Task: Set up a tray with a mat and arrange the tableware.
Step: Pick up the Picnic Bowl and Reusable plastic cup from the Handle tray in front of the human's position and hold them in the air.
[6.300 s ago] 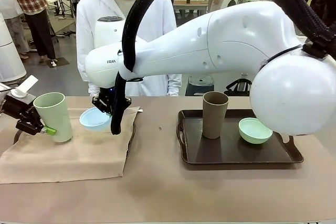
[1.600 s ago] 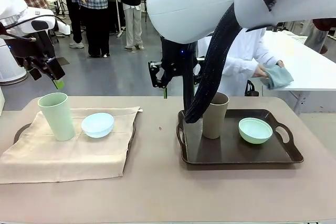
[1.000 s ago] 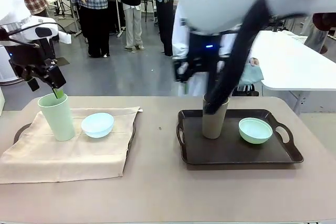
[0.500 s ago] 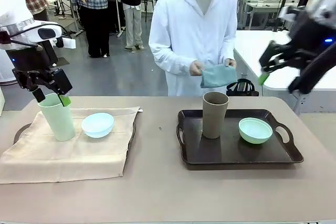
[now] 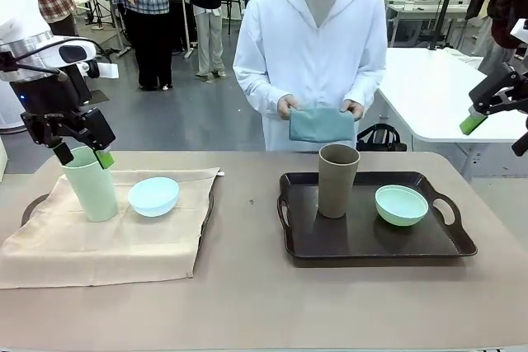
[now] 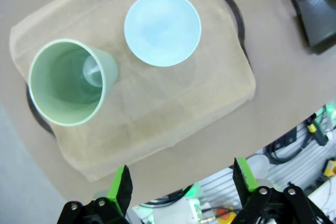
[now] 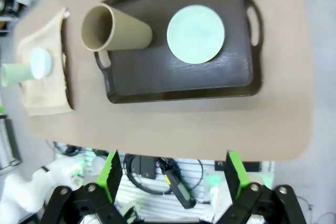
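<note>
Now, front view: left hand point(image 5: 83, 157) released, above pale green cup point(image 5: 91, 191) on mat point(image 5: 107, 245); right hand point(image 5: 497, 133) released, raised well off tray point(image 5: 371, 241); person holds folded cloth point(image 5: 320, 124).

Left wrist view: cup sits ahead, off to one side of finger gap, light blue bowl point(image 6: 163, 29) beside it. Probably draw back next, leave cup standing on mat.

Right wrist view: brown cup point(image 7: 118, 29), pale green bowl point(image 7: 195, 34) far ahead on bare tray.

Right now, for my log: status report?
Left gripper open by pale green cup. Right gripper open, off right. Brown cup, green bowl on tray. Person holds cloth.
</note>
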You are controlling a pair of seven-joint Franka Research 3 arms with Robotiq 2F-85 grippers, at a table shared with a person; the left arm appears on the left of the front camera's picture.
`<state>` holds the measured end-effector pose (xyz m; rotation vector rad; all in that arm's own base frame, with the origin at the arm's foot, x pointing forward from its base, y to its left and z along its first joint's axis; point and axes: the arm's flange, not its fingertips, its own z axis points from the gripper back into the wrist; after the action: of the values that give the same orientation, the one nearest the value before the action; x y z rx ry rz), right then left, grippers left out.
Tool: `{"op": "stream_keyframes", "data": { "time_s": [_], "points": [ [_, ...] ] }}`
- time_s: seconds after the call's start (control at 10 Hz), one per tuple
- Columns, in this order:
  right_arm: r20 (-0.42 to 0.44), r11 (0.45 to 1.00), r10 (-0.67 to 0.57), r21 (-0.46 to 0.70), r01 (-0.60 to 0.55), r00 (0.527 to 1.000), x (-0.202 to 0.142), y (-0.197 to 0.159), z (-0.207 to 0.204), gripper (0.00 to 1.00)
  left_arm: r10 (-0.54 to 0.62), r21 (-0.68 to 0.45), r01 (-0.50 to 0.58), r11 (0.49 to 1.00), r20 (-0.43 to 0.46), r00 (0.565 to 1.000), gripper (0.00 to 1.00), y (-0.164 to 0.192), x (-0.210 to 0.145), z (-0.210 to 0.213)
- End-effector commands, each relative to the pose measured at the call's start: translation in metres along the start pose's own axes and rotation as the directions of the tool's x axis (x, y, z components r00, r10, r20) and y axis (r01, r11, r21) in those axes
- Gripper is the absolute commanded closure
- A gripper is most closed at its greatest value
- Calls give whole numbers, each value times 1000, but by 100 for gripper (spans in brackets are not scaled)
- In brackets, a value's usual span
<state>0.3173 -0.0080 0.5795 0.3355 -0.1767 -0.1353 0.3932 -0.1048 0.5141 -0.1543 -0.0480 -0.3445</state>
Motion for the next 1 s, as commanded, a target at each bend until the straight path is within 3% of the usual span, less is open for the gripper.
{"op": "stream_keyframes", "data": {
  "time_s": [0.0,0.2,0.3,0.6,0.9],
  "points": [
    [4,999,36,17,-36,999,-2,11,4,0,-4,3,4,1000,3,1000,0,-2,0,2],
    [4,1000,7,-5,-7,1000,-1,4,1,2,-1,0,1,1000,0,1000,0,0,0,0],
    [-48,997,-15,71,18,999,9,-17,0,0,40,-59,-39,998,26,999,0,16,-4,-1],
    [-122,942,-33,327,71,992,13,-130,28,0,164,-261,-147,954,44,985,0,77,-40,16],
    [-83,830,-72,548,105,994,-1,-213,43,0,232,-459,-149,876,129,964,0,133,-80,44]
  ]
}}
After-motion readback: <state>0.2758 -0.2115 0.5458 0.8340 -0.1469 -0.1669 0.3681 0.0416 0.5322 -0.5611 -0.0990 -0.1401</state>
